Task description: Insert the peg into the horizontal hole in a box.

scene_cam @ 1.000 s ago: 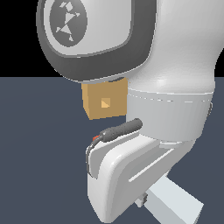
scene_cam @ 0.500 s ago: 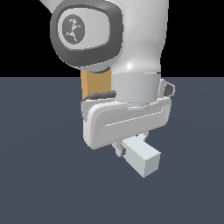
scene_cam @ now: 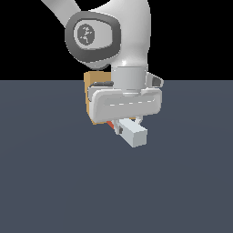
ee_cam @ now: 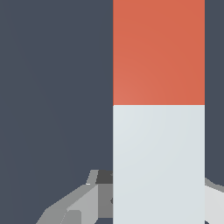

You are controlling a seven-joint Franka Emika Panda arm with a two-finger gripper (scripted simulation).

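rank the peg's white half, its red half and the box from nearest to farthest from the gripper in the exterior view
1. White half: right at the gripper, sticking out toward the camera below the hand.
2. Red half: just behind the hand, only a sliver showing on the exterior view's left.
3. Box: farthest, behind the hand, mostly hidden, toward the exterior view's left.

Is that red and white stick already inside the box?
No. The claw holds the peg before the box, and the arm hides the hole.
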